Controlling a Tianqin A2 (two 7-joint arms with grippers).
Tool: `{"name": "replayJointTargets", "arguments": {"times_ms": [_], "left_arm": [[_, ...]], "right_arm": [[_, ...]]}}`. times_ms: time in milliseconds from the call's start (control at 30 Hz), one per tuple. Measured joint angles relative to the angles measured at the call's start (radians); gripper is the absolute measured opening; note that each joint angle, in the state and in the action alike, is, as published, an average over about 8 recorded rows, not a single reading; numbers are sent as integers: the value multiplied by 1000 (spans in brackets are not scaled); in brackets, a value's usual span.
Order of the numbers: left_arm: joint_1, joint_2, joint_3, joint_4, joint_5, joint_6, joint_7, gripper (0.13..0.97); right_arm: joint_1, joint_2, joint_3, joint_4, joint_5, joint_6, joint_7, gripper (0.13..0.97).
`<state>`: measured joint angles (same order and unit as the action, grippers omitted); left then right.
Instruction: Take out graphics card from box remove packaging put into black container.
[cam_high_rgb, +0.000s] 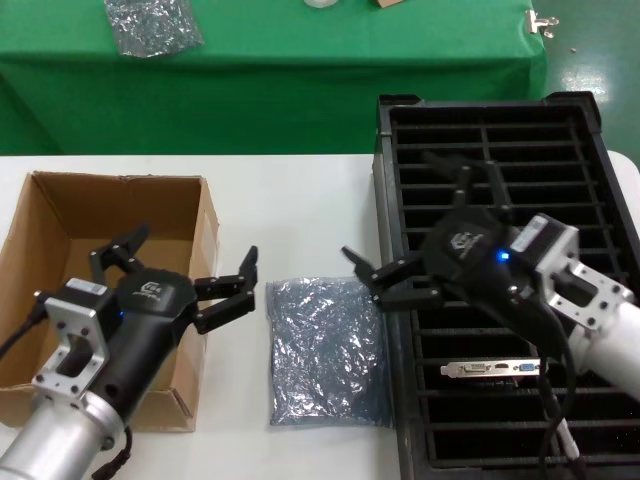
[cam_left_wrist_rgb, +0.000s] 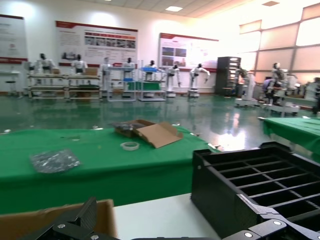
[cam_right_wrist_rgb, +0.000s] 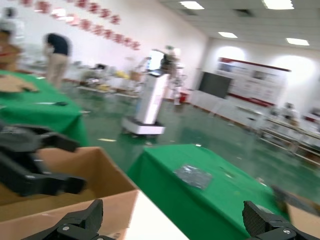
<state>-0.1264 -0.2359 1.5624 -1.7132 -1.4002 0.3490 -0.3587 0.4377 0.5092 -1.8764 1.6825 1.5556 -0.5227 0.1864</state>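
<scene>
Both jaws spread, left gripper (cam_high_rgb: 185, 270) and right gripper (cam_high_rgb: 420, 235) empty; graphics card (cam_high_rgb: 492, 369) sits in black container (cam_high_rgb: 590, 130), packaging (cam_high_rgb: 328, 350) discarded between it and the box (cam_high_rgb: 60, 215) — task looks essentially complete.

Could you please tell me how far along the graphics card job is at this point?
It looks essentially finished. The graphics card lies in a slot of the black container, and the empty packaging lies flat on the table between container and box. Nothing is in hand: the left gripper and right gripper are open, above the table.
</scene>
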Motion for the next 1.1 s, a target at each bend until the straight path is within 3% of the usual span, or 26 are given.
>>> {"name": "replayJointTargets", "arguments": {"times_ms": [733,867,1100], "left_arm": [[103,-52,31,92,-324,-283,291,966],[112,-57,33,101,-356,-311,319,966],[114,-58,34,103,-362,-316,325,966]], "right_arm": [[-355,-170,224,-67,198,424,-151,966],[-389,-186,246,-73,218,465,-166,966],[-396,-189,250,-75,221,473,-169,966]]}}
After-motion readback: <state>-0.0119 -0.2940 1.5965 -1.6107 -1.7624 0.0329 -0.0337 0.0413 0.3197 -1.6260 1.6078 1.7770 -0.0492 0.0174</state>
